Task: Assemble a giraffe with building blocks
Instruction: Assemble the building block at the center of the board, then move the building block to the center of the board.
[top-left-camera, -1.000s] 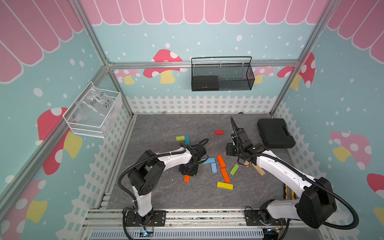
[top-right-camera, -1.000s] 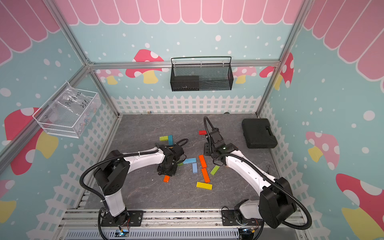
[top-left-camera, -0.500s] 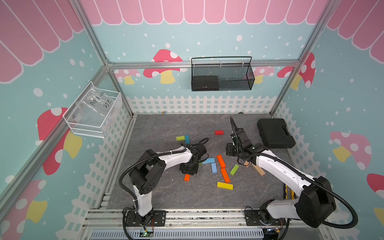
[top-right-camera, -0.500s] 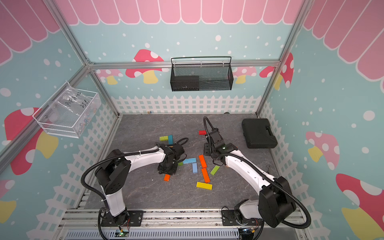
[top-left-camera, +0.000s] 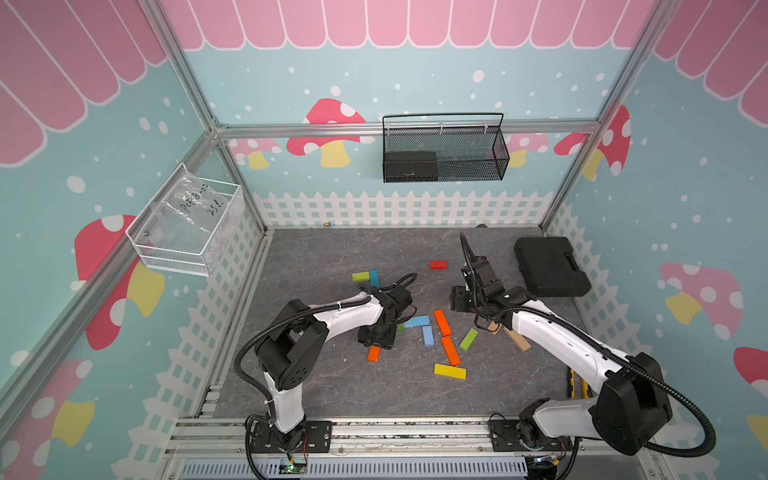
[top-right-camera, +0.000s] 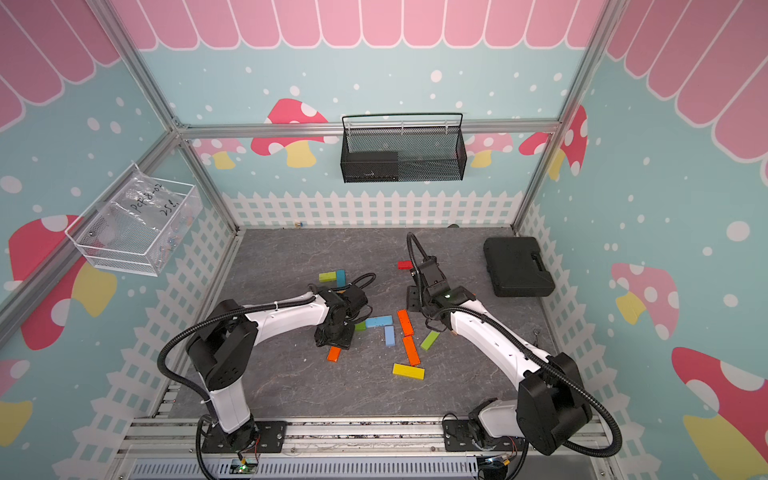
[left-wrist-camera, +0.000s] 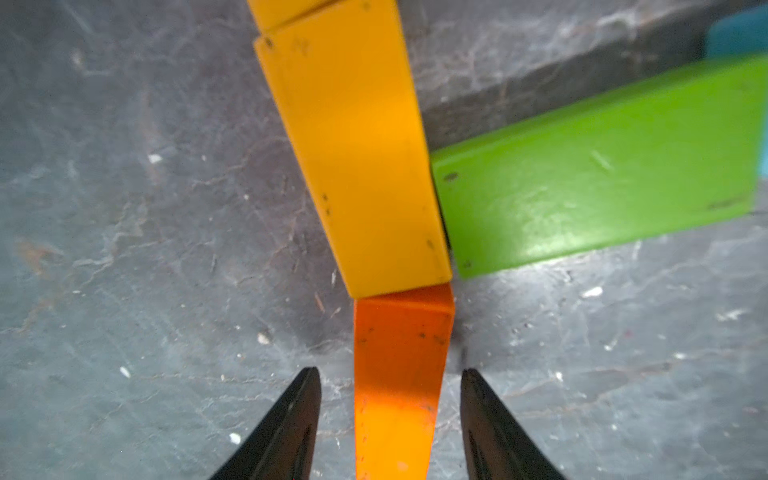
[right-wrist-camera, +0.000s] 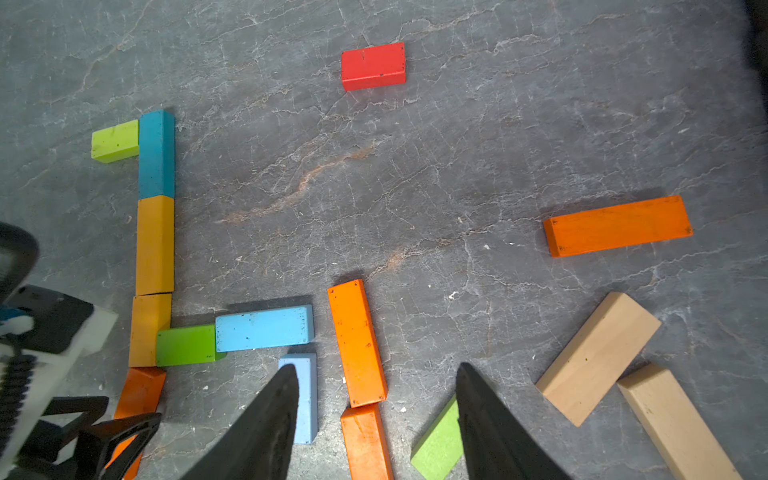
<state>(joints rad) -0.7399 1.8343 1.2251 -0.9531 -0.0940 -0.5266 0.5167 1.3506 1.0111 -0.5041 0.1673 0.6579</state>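
Note:
Coloured building blocks lie flat on the grey floor. A chain runs from a lime block (right-wrist-camera: 114, 140) through teal (right-wrist-camera: 156, 153) and two yellow ones (right-wrist-camera: 154, 245) to an orange block (left-wrist-camera: 399, 374), with a green block (left-wrist-camera: 602, 166) and a light blue one (right-wrist-camera: 264, 328) branching sideways. My left gripper (left-wrist-camera: 388, 374) is open low over the orange block (top-left-camera: 373, 353), one finger on each side with gaps. My right gripper (right-wrist-camera: 376, 365) is open and empty, raised above two loose orange blocks (right-wrist-camera: 357, 340) near the middle.
A red block (top-left-camera: 438, 264), a yellow one (top-left-camera: 450, 370), a loose green one (top-left-camera: 468, 338) and tan ones (top-left-camera: 515, 338) lie scattered. A black case (top-left-camera: 550, 266) sits at the back right. A wire basket (top-left-camera: 444, 149) and a clear bin (top-left-camera: 187, 224) hang on the walls.
My left gripper has opened and let go of the orange block, which now lies at the end of the chain. The right gripper's jaws have spread a little wider.

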